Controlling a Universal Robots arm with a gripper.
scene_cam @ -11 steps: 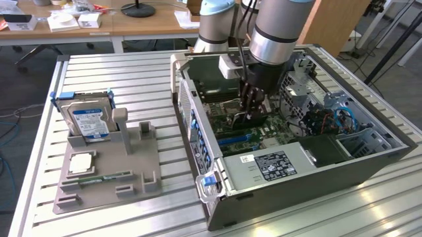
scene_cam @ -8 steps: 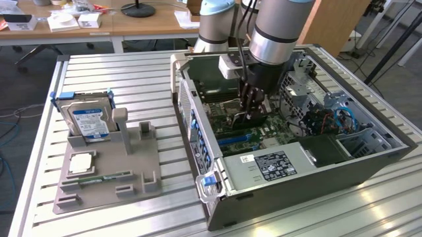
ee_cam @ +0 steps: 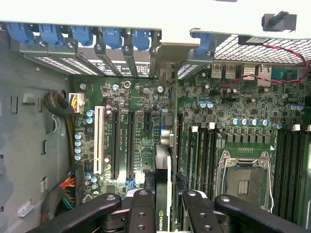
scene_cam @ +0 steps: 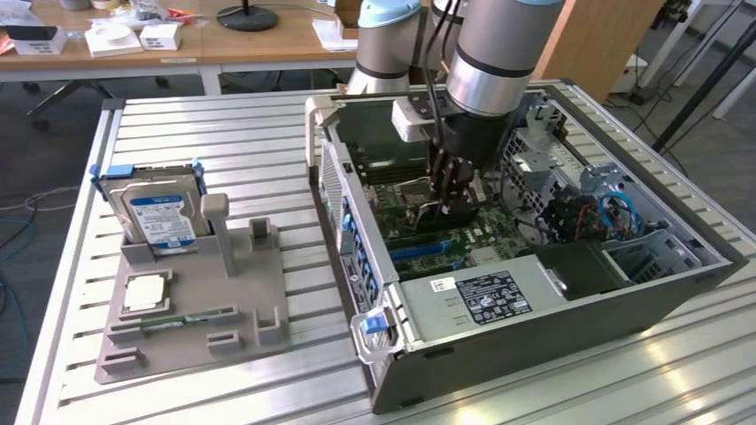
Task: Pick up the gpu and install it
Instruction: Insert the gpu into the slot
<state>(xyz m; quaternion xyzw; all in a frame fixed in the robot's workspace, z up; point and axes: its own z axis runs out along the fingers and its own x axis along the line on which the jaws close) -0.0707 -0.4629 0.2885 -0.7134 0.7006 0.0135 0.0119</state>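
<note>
Black gpu sits edge-on in the gripper, with the pads pinching both faces and the jaws part closed on it. The nvidia logo shows low on the card. You're inside the open PC case, with the card hanging over the motherboard. It is on the far side of the memory slots from the CPU socket, apart from the socket. A blue slot shows just past the card's end, in line with it. That slot is farther from the CPU socket than the memory slots and nearer than the two long black slots. From the pose, the step looks like lining up and seating. Hold the card square to the blue slot with no twist, bottom edge parallel to the board. Can't tell if the connector touches the slot, because the card hides it. Watch the bracket end near the rear blue clips, a likely snag. Press straight down and evenly, no rocking. The cable bundle lies farthest from the CPU socket, out of the way. The grip looks firm, so don't loosen it until the card is seated.
</note>
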